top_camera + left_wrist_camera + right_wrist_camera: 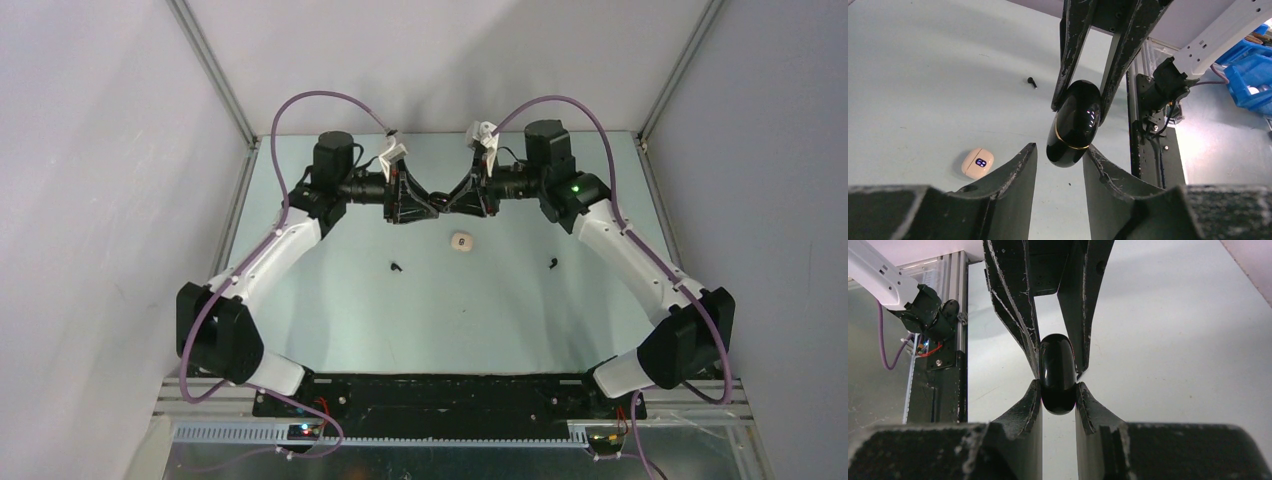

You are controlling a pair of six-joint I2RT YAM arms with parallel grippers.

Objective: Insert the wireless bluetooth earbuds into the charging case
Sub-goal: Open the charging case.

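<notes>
right pincer (1058, 386) clamps black case (1057, 365); earbud (397, 266) loose on open table (330, 310)

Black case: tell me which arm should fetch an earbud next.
Left, probably. The right pincer clamps the case; the left pincer sits loosely round it, with an earbud on its side.

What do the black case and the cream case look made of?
Black case: probably hard plastic, high gloss, with sharp light reflections and a thin gold-coloured band, perhaps metal. Cream case: probably plastic, duller satin finish, no sharp glare.
</notes>
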